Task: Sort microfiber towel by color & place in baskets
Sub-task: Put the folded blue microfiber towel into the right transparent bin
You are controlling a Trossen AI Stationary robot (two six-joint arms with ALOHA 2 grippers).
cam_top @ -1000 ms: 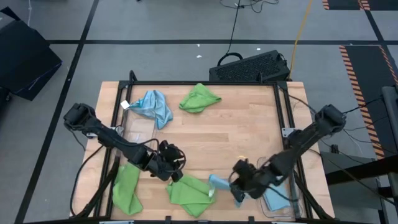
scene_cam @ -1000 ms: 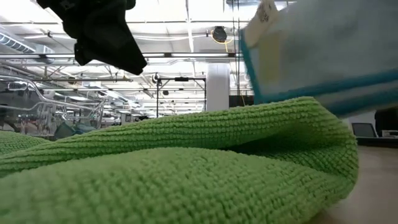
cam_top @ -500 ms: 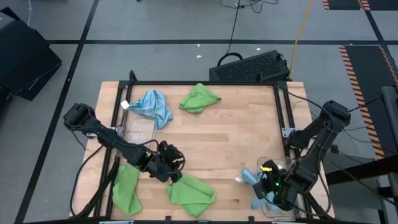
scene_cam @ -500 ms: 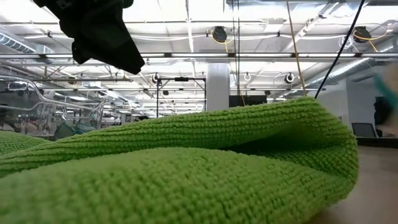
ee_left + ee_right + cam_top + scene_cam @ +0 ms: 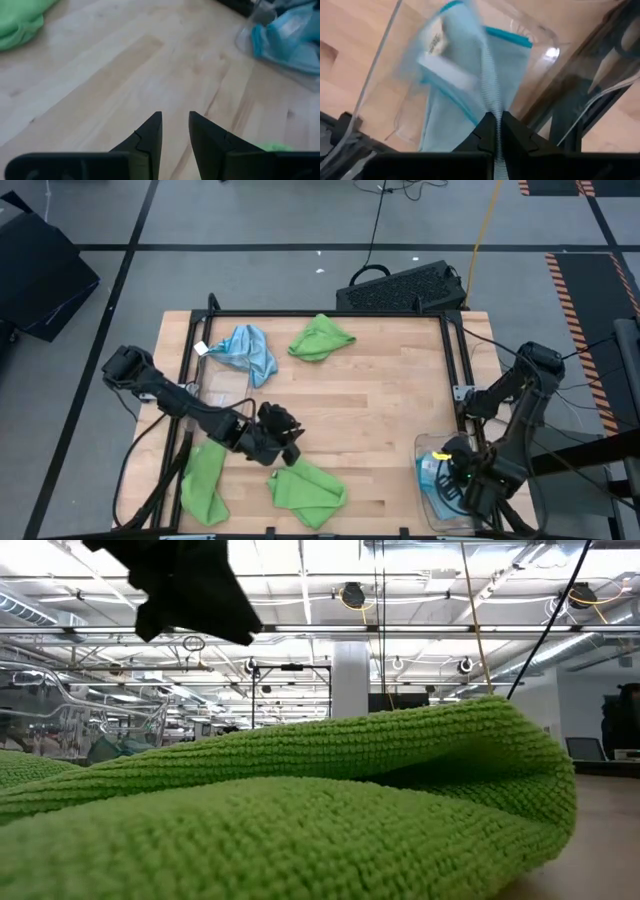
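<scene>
Right arm lowering a blue towel into the clear bin; left arm waiting over green.

High view: right gripper (image 5: pixel 452 478) sits over the clear basket (image 5: pixel 424 448) at the table's near right corner, blue towel (image 5: pixel 436 472) inside; a second blue towel (image 5: pixel 246 348) and a green towel (image 5: pixel 321 338) lie far across the table from it. Left gripper (image 5: pixel 283 442) hovers just beside a green towel (image 5: pixel 306 488); another green one (image 5: pixel 203 480) lies beyond it.
Low view: green cloth (image 5: pixel 300 810) fills the lower half of the frame.
Left wrist view: fingers (image 5: pixel 150 137) slightly apart, nothing between.
Right wrist view: fingers (image 5: pixel 489 131) pinched on a blue towel fold, above the basket wall (image 5: pixel 385 75). Best to release low, cloth fully inside the rim.
</scene>
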